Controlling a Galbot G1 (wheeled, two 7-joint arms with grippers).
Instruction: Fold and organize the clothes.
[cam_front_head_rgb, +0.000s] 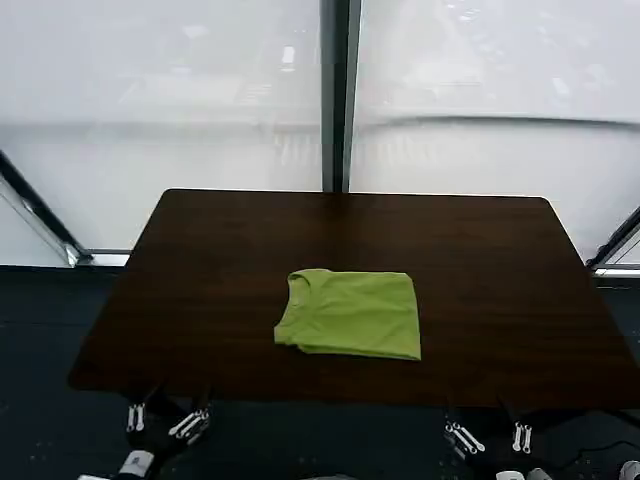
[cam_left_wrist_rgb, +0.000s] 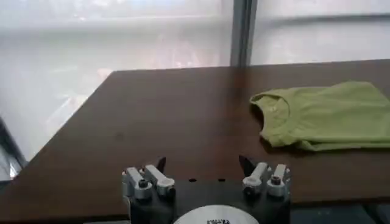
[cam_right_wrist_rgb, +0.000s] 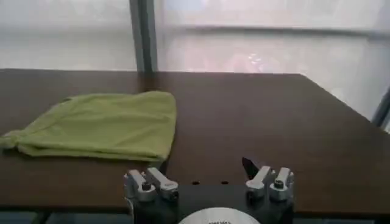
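Lime-green t-shirt (cam_front_head_rgb: 350, 314) lies folded into a compact, roughly square bundle on the dark brown table (cam_front_head_rgb: 480, 250). In the head view it sits just below frame centre, nearer the table's front edge than its far edge. Round collar shows at the bundle's upper left corner; the lower left corner is a little rumpled, layers showing along the bottom edge. No printed graphic visible on the upturned face.

Left gripper (cam_front_head_rgb: 167, 420) is at lower left of the head view, below the table's front edge, well apart from the shirt. In the left wrist view the gripper (cam_left_wrist_rgb: 203, 167) has its two fingers spread wide with nothing between them; table surface lies ahead, and the t-shirt (cam_left_wrist_rgb: 323, 115) is at the right of that frame, collar end toward the gripper.

Right gripper (cam_front_head_rgb: 490, 436) is at lower right of the head view, also below the front edge and apart from the shirt. In the right wrist view the gripper (cam_right_wrist_rgb: 204, 170) likewise stands with fingers spread and empty; the t-shirt (cam_right_wrist_rgb: 100, 126) lies at the left of that frame, flat on the table.

Behind the table: frosted window panels (cam_front_head_rgb: 160, 90) with a dark vertical post (cam_front_head_rgb: 338, 95) between them.
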